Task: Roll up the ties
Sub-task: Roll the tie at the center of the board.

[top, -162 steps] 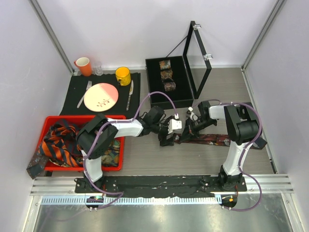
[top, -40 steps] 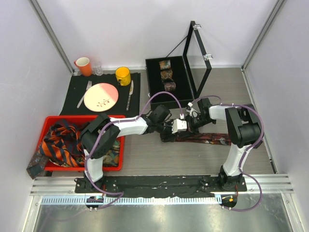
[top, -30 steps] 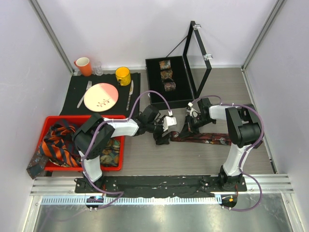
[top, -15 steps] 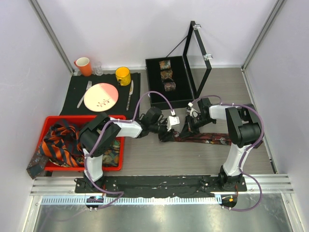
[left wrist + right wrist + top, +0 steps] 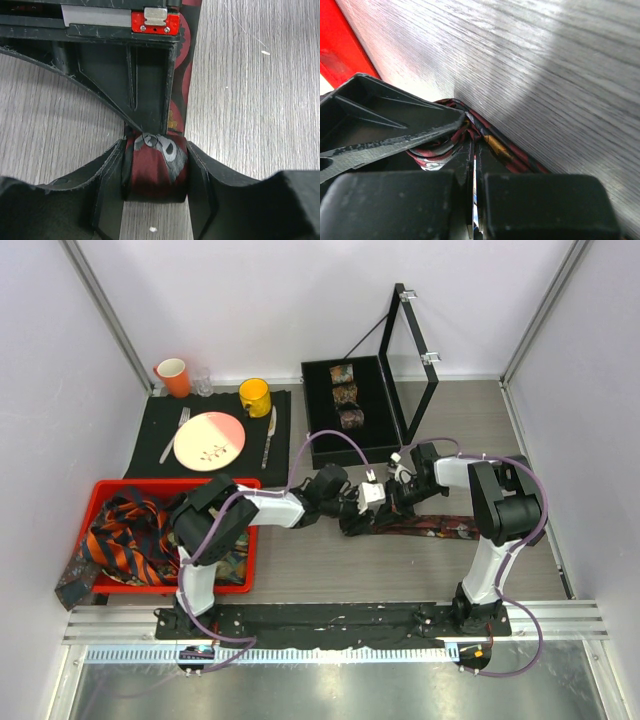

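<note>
A dark red-brown patterned tie [image 5: 440, 528] lies flat on the table at mid-right. Its left end is wound into a small coil [image 5: 152, 172]. My left gripper [image 5: 353, 519] is closing on that coil, one finger on each side [image 5: 155, 150]. The flat strip [image 5: 189, 75] runs away from the coil under the right gripper's body. My right gripper [image 5: 384, 507] is shut, pinching the tie's fabric [image 5: 502, 149] right beside the coil; its fingertips [image 5: 474, 150] sit against the left finger [image 5: 395, 125]. Three rolled ties [image 5: 345, 395] sit in the open black box [image 5: 318, 445].
A red bin [image 5: 110, 488] at the left holds several loose ties, orange-navy striped [image 5: 125, 540] among them, one hanging over its left edge. Behind it is a black placemat with a plate [image 5: 209, 440], cutlery, a yellow mug [image 5: 254, 396] and an orange cup [image 5: 172, 375]. The box lid [image 5: 412, 360] stands upright.
My left gripper swung left away from the right gripper, then came back right and now meets it again, still on the tie's end. The right gripper has stayed nearly in place.
</note>
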Controlling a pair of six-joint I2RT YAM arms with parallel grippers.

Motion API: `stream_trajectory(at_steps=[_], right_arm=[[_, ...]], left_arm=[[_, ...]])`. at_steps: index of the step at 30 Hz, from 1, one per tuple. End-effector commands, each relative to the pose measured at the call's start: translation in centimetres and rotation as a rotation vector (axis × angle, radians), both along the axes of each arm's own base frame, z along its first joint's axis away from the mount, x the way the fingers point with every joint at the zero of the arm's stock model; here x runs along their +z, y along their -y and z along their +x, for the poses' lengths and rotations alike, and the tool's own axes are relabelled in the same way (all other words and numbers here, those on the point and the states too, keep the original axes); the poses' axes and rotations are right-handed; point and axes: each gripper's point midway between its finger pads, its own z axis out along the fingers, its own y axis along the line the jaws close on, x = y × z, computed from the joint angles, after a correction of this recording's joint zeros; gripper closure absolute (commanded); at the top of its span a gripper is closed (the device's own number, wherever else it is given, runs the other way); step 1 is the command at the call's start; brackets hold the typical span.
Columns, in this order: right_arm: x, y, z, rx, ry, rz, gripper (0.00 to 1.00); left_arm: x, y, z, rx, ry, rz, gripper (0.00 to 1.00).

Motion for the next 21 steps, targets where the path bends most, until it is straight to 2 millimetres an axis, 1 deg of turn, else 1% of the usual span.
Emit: stream_trajectory(at_steps=[1,6,7,9,10,12,13,14,16,17,19,20,21], right_arm=[[-4.7,3.3,-0.3,0.039,0.066,-0.246,0.99],[-4.8,2.9,-0.3,0.047,0.068,-0.233,0.99],[-4.8,2.9,-0.3,0.045,0.067,-0.232,0.99],[-4.7,2.8,-0.2,0.044,0.069,-0.225,0.99],[-4.6,2.7,-0.3,0.044,0.068,-0.224,0.99],[-4.0,2.3,-0.1,0.045,0.080,-0.197,0.99],[-3.6,2.1,0.1,0.045,0.081,-0.178,0.99],[-3.2,1.9,0.1,0.046,0.082,-0.167,0.99],[-1.6,1.5,0.4,0.052,0.093,-0.121,0.99],[-1.0,1.4,0.5,0.049,0.096,-0.107,0.97],[1.2,1.1,0.5,0.050,0.109,-0.045,0.92],[1.9,1.2,0.5,0.036,0.107,-0.022,0.85],[2.6,1.2,0.4,0.030,0.107,-0.004,0.81]], left_arm=[[1.6,2.4,-1.3,-0.075,-0.002,-0.104,0.51],[0.9,2.8,-1.4,-0.086,0.015,-0.104,0.51],[0.3,2.6,-1.4,-0.080,0.010,-0.083,0.55],[-0.2,2.5,-1.4,-0.089,0.035,-0.050,0.61],[-1.0,1.9,-1.6,-0.091,0.029,-0.006,0.66],[-1.9,0.8,-1.7,-0.113,0.061,0.046,0.70],[-2.2,0.3,-1.9,-0.123,0.064,0.076,0.72],[-3.1,-1.1,-2.3,-0.117,0.049,0.148,0.73],[-3.9,-2.4,-2.6,-0.132,0.062,0.208,0.76],[-4.5,-3.5,-2.9,-0.128,0.056,0.255,0.77],[-4.9,-4.2,-3.0,-0.131,0.061,0.285,0.78],[-5.2,-4.6,-3.2,-0.132,0.047,0.308,0.79],[-5.6,-4.9,-3.3,-0.130,0.041,0.329,0.79]])
